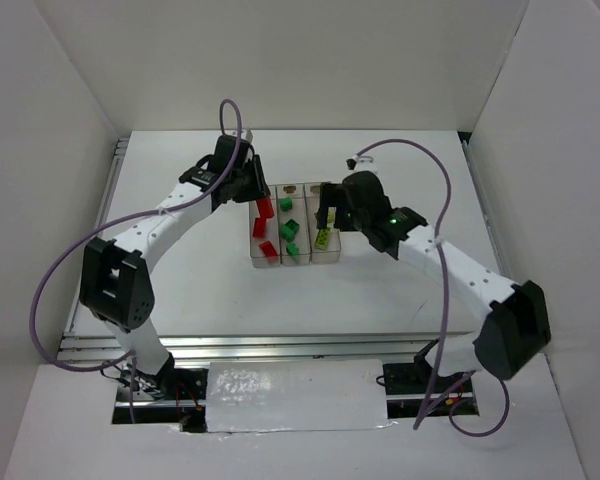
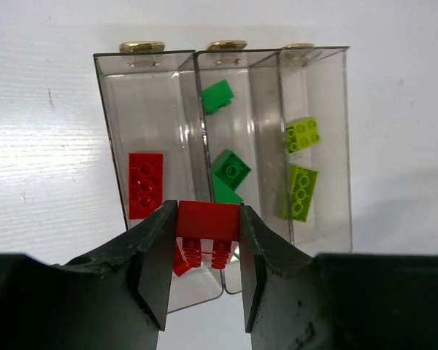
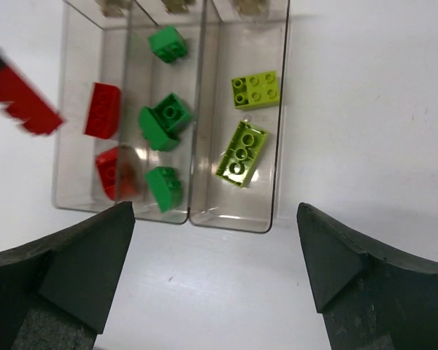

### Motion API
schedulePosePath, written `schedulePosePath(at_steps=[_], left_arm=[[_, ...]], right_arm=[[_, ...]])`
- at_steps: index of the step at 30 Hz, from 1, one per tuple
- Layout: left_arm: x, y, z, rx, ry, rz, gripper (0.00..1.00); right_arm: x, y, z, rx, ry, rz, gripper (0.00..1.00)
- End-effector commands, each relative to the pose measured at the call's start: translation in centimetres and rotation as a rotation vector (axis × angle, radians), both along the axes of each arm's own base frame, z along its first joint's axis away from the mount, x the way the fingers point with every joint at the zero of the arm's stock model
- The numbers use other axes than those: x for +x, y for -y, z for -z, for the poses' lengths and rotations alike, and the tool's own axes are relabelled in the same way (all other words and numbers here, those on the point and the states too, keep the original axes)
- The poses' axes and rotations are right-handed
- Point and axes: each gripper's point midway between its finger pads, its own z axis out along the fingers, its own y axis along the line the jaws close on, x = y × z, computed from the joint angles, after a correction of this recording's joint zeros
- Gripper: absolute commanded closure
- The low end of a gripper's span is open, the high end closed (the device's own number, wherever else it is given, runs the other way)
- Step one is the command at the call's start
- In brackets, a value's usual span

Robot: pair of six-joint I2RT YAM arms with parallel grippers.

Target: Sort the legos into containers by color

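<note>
Three joined clear containers (image 1: 296, 264) stand mid-table. My left gripper (image 2: 204, 270) is shut on a red lego (image 2: 208, 221) and holds it over the left bin (image 2: 109, 109). That bin holds a red lego (image 2: 145, 184) and a second one (image 2: 179, 262), partly hidden. The middle bin holds four green legos (image 3: 164, 122). The right bin holds two yellow-green legos (image 3: 241, 152). My right gripper (image 3: 215, 219) is open and empty, above the right bin (image 3: 277, 109). The held red lego shows blurred in the right wrist view (image 3: 22, 102).
White walls enclose the table on the left, right and back. An aluminium rail (image 1: 280, 345) runs along the near edge between the arm bases. Purple cables (image 1: 50, 290) loop beside both arms.
</note>
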Motion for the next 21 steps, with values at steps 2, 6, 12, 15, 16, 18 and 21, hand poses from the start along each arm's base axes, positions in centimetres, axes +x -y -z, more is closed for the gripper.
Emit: schedulePosePath(at_steps=[2, 6, 12, 15, 16, 18, 21], left_arm=[[2.0, 0.0, 0.5, -0.007, 0.001, -0.026, 0.58], [2.7, -0.1, 2.1, 0.005, -0.056, -0.069, 0.12], [2.2, -0.3, 1.6, 0.005, -0.063, -0.079, 0.0], [0.1, -1.8, -2.4, 0.027, 0.012, -0.115, 0.0], [-0.7, -2.6, -3.2, 0.048, 0.026, -0.136, 0.0], [-2.9, -5.5, -3.5, 0.142, 0.017, -0.219, 0.0], [-7.0, -10.4, -6.0, 0.232, 0.057, -0.347, 0.0]], right_arm=[[-2.5, 0.9, -3.9, 0.106, 0.066, -0.012, 0.0], [-4.3, 1.6, -6.5, 0.153, 0.114, -0.026, 0.0], [-7.1, 3.2, -9.7, 0.188, 0.17, -0.042, 0.0], [-8.9, 4.6, -11.4, 0.216, 0.22, -0.033, 0.0], [-9.8, 5.5, -12.6, 0.234, 0.258, -0.023, 0.0], [-10.9, 7.0, -12.9, 0.215, 0.257, 0.015, 0.0], [-13.1, 9.7, -14.6, 0.21, 0.286, 0.075, 0.0]])
